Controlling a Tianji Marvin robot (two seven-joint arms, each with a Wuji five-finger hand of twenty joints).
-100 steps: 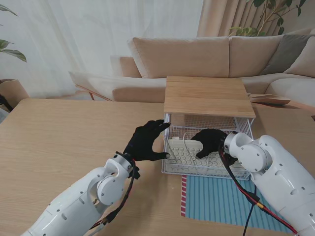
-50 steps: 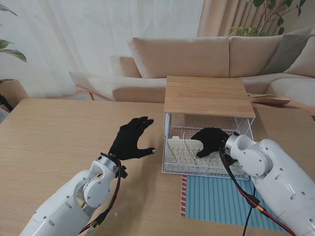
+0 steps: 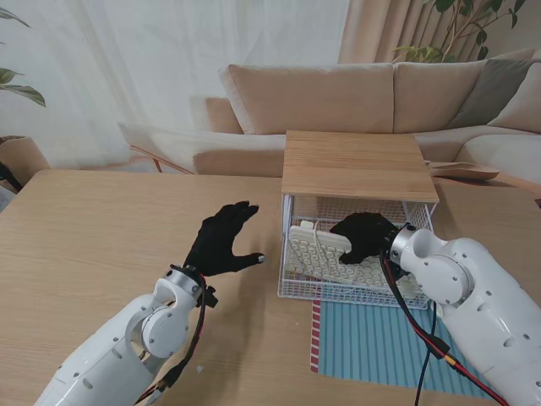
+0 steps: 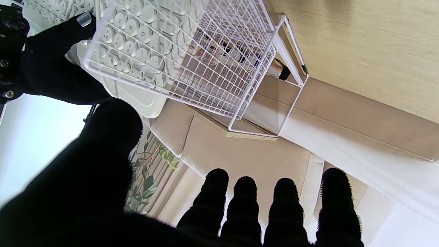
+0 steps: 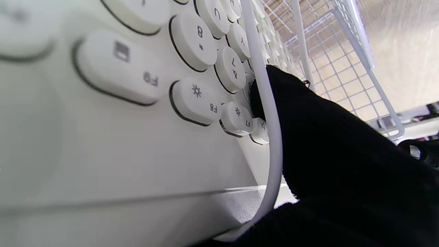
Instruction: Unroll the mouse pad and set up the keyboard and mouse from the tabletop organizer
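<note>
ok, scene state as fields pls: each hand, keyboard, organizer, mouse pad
left hand: open, holding nothing, over the table left of the organizer
right hand: inside the basket, shut on the keyboard
keyboard: white, tilted, still within the basket
organizer: wire basket under a wooden top
mouse pad: blue striped, flat, nearer to me than the organizer

White keyboard (image 3: 317,251) tilted inside wire organizer (image 3: 359,292).
</note>
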